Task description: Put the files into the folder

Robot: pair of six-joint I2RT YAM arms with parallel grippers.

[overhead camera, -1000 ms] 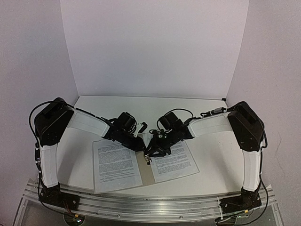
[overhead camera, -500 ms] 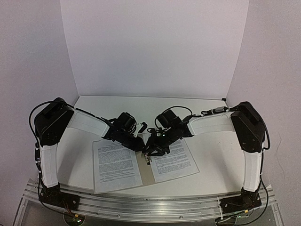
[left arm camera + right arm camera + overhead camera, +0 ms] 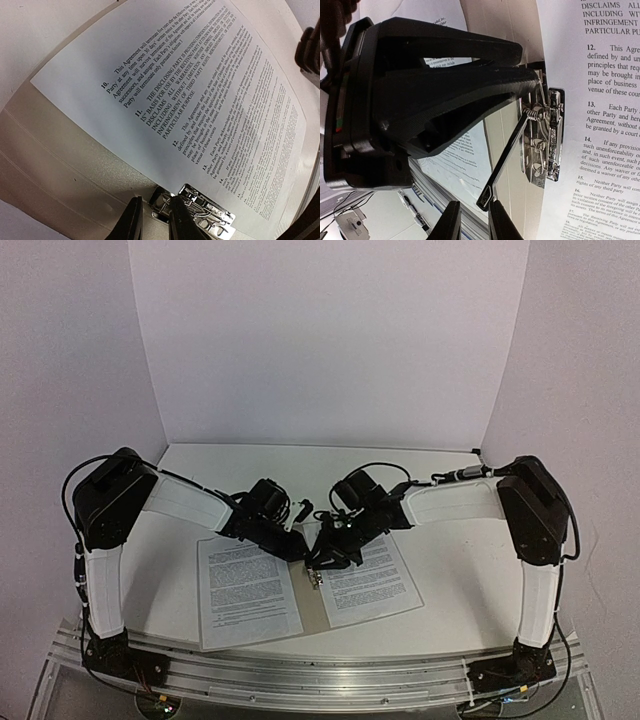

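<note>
The folder [image 3: 313,616] lies open on the table with its tan spine strip showing. The files are two printed sheets, one on the left half [image 3: 248,590] and one on the right half [image 3: 372,580]. A metal clip [image 3: 542,145] sits at the right sheet's edge, and its lever [image 3: 486,194] stands raised. My left gripper [image 3: 157,198] is narrowly open, and one finger [image 3: 180,220] rests on the clip's end [image 3: 215,220]. My right gripper [image 3: 475,201] is open just below the lever's black tip, which touches its right finger [image 3: 497,222]. Both grippers [image 3: 300,548] [image 3: 318,565] meet over the spine.
White walls [image 3: 330,340] close the table at the back and both sides. An aluminium rail [image 3: 300,675] runs along the near edge between the arm bases. The left gripper's black body [image 3: 420,100] fills much of the right wrist view.
My right gripper has edged left toward the clip and its jaws have narrowed around the lever's tip. The left arm, folder and sheets have stayed put.
</note>
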